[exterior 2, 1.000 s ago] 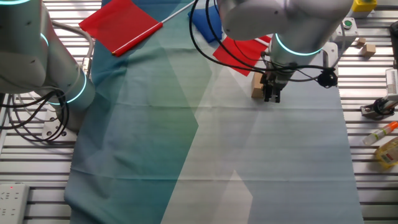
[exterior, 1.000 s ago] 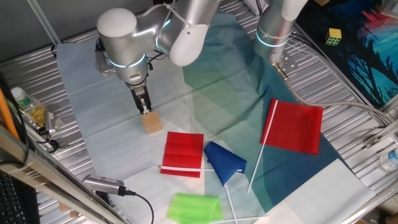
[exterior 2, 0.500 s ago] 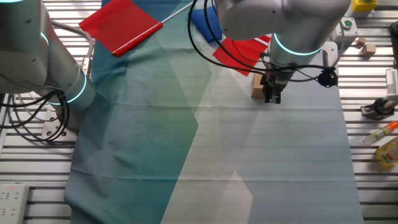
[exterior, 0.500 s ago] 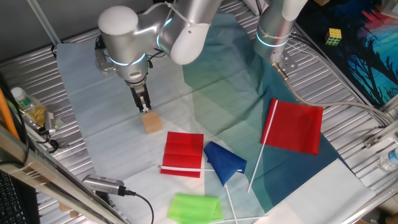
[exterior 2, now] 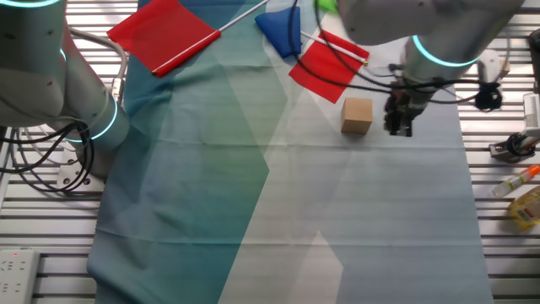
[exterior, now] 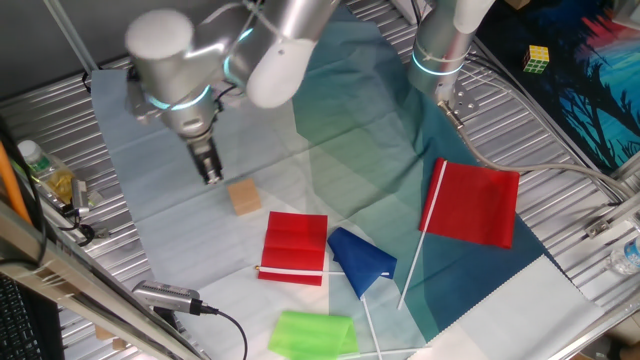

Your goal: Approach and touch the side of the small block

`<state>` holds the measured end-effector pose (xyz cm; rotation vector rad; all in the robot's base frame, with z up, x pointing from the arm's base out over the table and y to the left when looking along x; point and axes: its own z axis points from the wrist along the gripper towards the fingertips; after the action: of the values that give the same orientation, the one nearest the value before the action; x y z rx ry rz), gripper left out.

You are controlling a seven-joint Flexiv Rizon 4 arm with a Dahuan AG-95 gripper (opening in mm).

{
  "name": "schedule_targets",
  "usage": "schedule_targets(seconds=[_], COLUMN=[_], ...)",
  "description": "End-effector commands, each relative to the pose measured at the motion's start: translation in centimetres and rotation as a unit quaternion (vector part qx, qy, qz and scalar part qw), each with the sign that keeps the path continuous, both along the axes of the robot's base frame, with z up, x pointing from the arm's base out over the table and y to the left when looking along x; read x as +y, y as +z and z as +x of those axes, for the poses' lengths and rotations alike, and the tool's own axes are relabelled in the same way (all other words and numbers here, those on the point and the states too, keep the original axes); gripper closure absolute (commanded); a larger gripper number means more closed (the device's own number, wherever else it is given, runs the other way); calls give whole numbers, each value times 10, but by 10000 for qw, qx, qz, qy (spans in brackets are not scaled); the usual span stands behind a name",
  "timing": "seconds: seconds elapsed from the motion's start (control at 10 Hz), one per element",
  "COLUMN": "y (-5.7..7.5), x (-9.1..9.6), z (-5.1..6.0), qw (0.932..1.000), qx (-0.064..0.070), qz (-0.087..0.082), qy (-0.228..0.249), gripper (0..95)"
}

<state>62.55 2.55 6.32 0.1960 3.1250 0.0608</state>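
The small block point(exterior: 243, 196) is a plain tan cube on the pale cloth, just above the folded red cloth point(exterior: 295, 247). It also shows in the other fixed view point(exterior 2: 357, 116). My gripper point(exterior: 212, 177) has its fingers together and empty, and it points down. It stands apart from the block, a short way to its upper left in one fixed view and to its right in the other fixed view point(exterior 2: 399, 127). A clear gap shows between gripper and block.
A blue flag point(exterior: 360, 257), a green flag point(exterior: 312, 333) and a large red flag point(exterior: 470, 205) lie near the block. A multicoloured puzzle cube point(exterior: 537, 59) sits far right. A second arm's base point(exterior: 440, 50) stands at the back. Bottles point(exterior: 40, 170) and cables line the left edge.
My gripper has moved away from the block's side, leaving a gap where it was against it before. The block has not moved.
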Motion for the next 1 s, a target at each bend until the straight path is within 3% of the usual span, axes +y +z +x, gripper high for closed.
schedule_targets(seconds=[0.1,0.6,0.8,1.0], y=[-1,-14,-24,-28], x=[12,35,35,34], z=[11,-1,-19,-26], qw=[9999,9994,9995,9995], qx=[11,-49,-146,-162], qz=[32,24,25,26], qy=[-113,-332,-269,-267], gripper=[950,950,950,950])
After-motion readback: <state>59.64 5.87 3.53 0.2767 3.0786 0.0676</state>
